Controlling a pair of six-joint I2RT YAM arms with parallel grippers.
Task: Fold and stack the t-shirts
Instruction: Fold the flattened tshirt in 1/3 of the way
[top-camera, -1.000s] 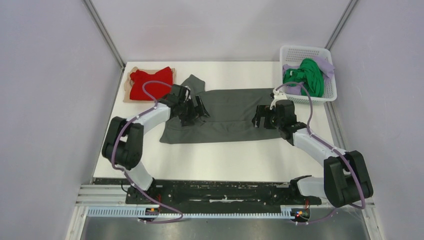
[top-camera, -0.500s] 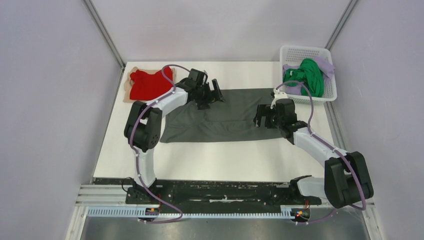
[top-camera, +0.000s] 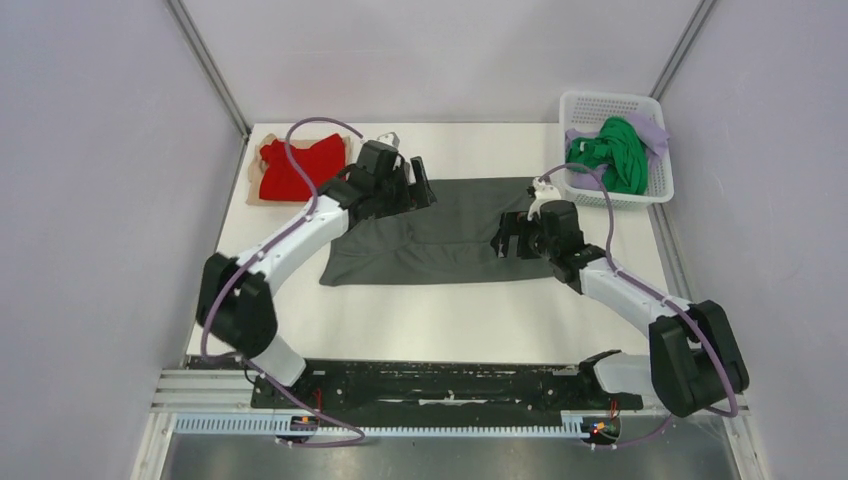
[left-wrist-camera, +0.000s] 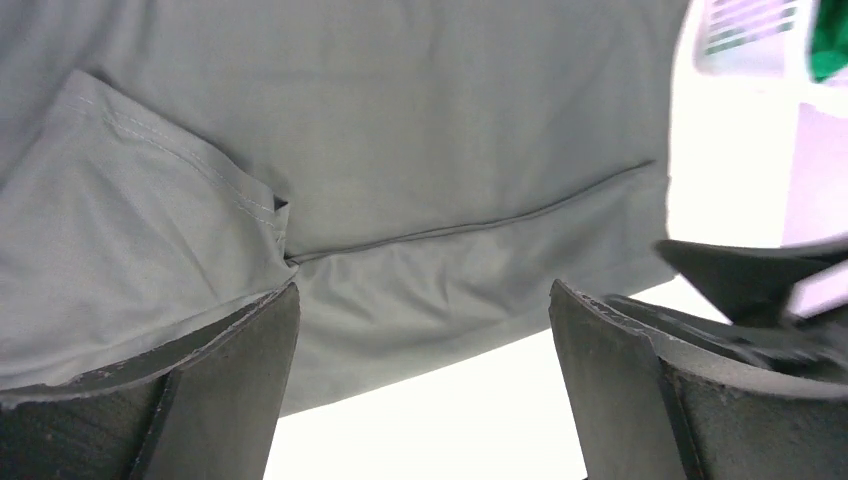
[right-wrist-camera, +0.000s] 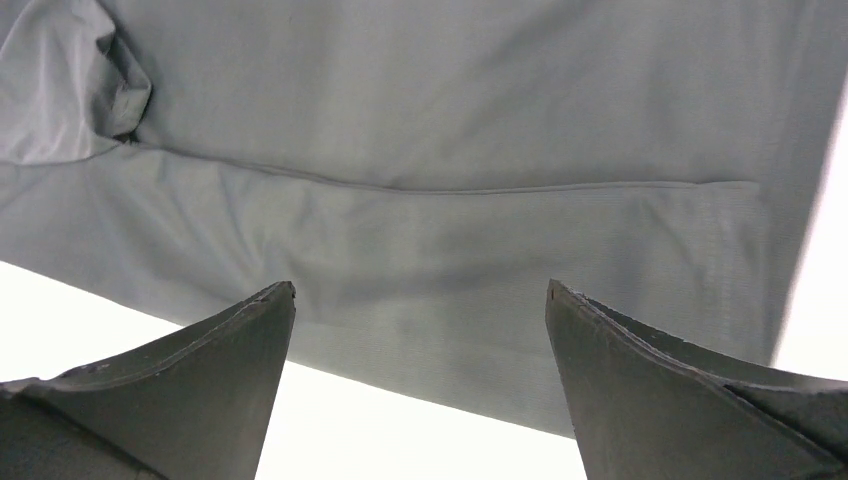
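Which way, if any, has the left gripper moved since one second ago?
Yes, away from the robot: the left gripper was nearer than the red t-shirt and is now level with it.

Overhead: left arm stretches from lower left up to upper centre, elbow low, forearm long and slanted. The left gripper points right, jaws set wide apart in the wrist view. The right arm runs from lower right up-left. The right gripper sits right of centre, facing left, jaws equally wide.
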